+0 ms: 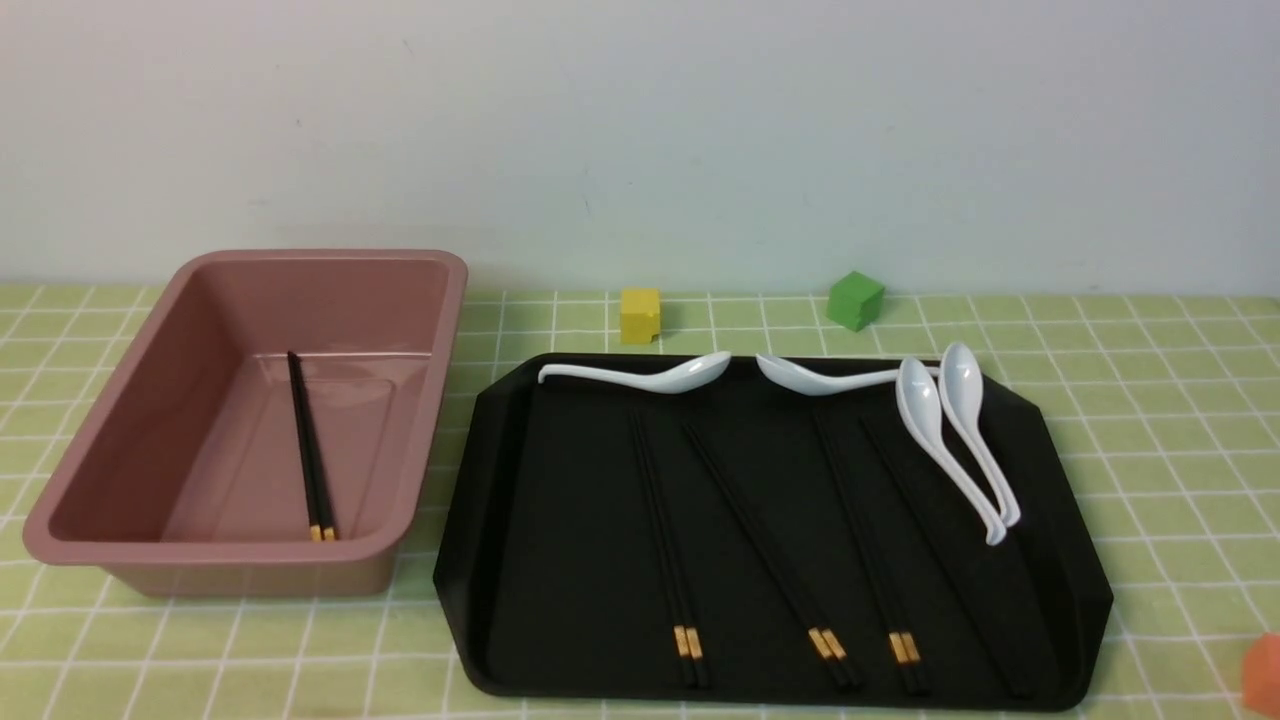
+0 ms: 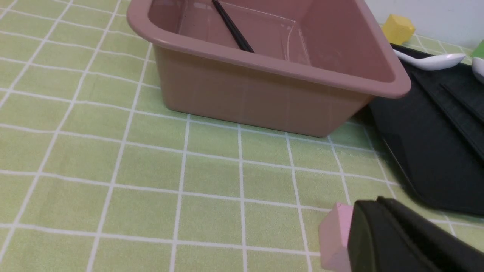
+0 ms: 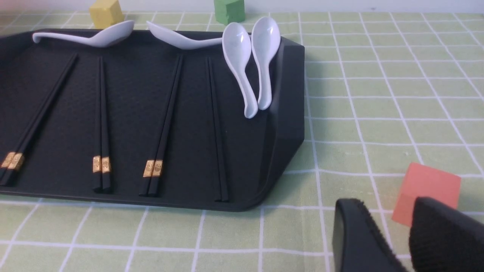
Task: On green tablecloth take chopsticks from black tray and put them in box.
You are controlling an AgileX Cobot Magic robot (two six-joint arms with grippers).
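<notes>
The box (image 1: pixel 350 310) stands at the left on the green tablecloth (image 1: pixel 1150 450), with one pair of chopsticks (image 1: pixel 308 455) lying inside. The black tray (image 1: pixel 580 540) lies to its right and holds several more pairs (image 1: pixel 665 535) (image 1: pixel 765 540) (image 1: pixel 868 540); they also show in the right wrist view (image 3: pixel 164 124). No gripper shows in the front view. My left gripper (image 2: pixel 372 206) is shut and empty, low over the cloth in front of the box (image 2: pixel 264 94). My right gripper (image 3: pixel 389 211) is open and empty, over the cloth beside the tray's near right corner (image 3: pixel 287 113).
Several white spoons (image 1: pixel 950 430) lie along the tray's far and right sides. A yellow cube (image 1: pixel 640 315) and a green cube (image 1: pixel 855 300) sit behind the tray. An orange cube (image 3: pixel 427 185) sits by the right gripper, a pink cube (image 2: pixel 336 234) by the left.
</notes>
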